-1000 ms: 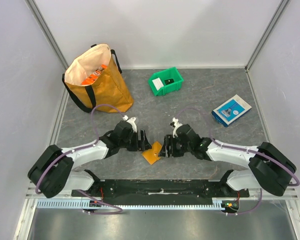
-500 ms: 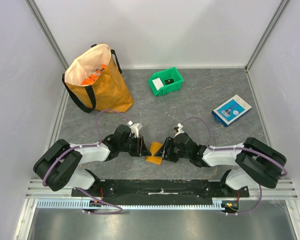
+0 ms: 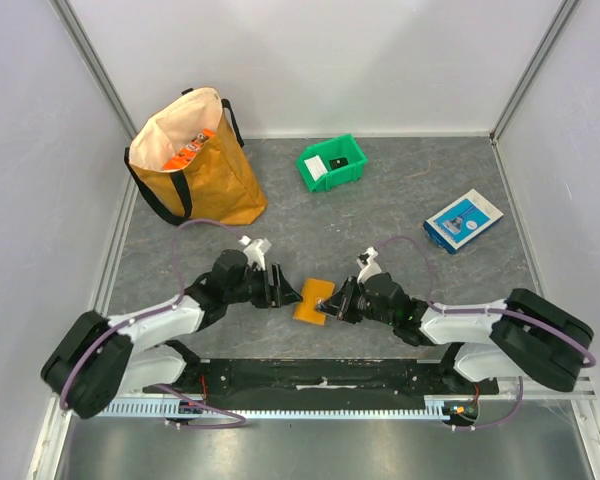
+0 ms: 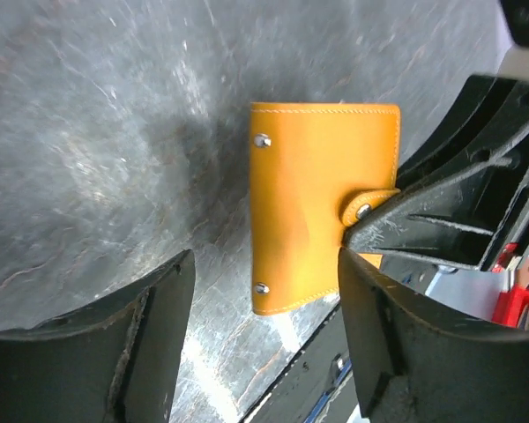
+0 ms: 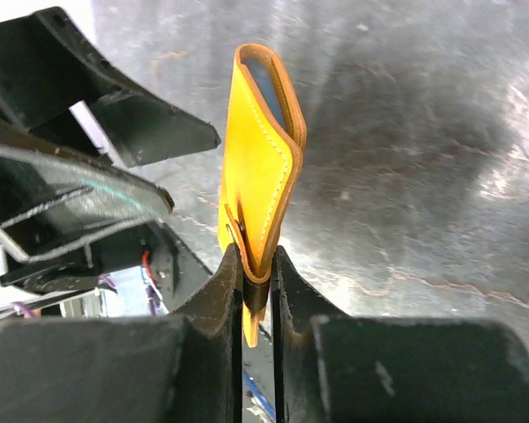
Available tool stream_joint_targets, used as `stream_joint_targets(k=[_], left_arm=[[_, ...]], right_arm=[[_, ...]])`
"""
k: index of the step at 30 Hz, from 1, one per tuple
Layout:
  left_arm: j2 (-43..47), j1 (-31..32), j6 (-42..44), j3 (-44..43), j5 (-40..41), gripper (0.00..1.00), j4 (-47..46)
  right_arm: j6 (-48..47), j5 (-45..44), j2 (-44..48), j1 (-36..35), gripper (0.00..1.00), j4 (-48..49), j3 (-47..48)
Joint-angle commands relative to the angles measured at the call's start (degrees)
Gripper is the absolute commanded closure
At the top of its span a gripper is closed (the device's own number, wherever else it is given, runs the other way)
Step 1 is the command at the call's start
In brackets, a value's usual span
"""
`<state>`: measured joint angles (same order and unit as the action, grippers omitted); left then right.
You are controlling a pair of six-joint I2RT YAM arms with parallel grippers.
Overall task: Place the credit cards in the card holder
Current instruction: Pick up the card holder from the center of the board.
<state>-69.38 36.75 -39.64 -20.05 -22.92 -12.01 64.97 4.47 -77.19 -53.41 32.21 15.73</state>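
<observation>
Both arms stretched low toward the middle, left gripper [image 3: 286,289] just gaping, right gripper [image 5: 256,269] pinched tight on the card holder [image 5: 257,167].

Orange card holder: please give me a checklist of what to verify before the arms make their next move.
1. Grip: the right gripper is shut on the card holder at its edge: ok.
2. Free hand: the left gripper is open, with both fingers in front of the holder, not touching it: ok.
3. Holder opened for cards: not ok. It is folded, and the snap tab looks fastened.
4. Card in a gripper: not ok. A white card and a black card lie in the green bin.
5. Inner pocket free: cannot tell, it is hidden.
</observation>
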Motion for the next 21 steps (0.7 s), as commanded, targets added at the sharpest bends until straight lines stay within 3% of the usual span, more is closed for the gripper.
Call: stream_joint_targets(k=[1,5,9,12,15,17,19,21], left_arm=[[8.0,-5.0,-4.9,3.5,-2.8,0.24,-5.4],[7.0,-7.8,-8.3,4.8,-10.9,0.22,-14.8],[1.9,-8.3,-14.9,6.6,-18.8,0.22,-30.6],[-2.8,-8.2,-19.1,7.0,-22.7,0.28,-40.8],[-5.2,-8.4,-21.2,7.5,-25.1,0.43,-47.6],[-5.2,-8.4,-21.0,7.9,-25.2,0.62,-47.4],[-4.4,-8.4,-18.7,7.5,-24.5,0.88,-43.2],[-2.7,-8.3,-13.7,4.9,-21.8,0.97,-30.1]], right_arm=[[-3.1,-0.7,6.8,-0.2,0.92,3.5,0.0],[-3.0,0.0,10.6,-0.2,0.93,4.4,-0.3],[-3.4,1.1,12.1,-0.2,0.94,6.0,-0.2],[-3.2,1.7,11.6,-0.2,0.94,7.9,-0.3],[-2.6,1.7,10.9,-0.2,0.94,10.0,-0.5],[-2.4,2.1,10.3,-0.2,0.93,10.9,-0.7],[-3.3,2.2,10.0,-0.2,0.89,9.5,-0.5],[-5.6,0.6,11.9,-0.2,0.71,2.2,0.7]])
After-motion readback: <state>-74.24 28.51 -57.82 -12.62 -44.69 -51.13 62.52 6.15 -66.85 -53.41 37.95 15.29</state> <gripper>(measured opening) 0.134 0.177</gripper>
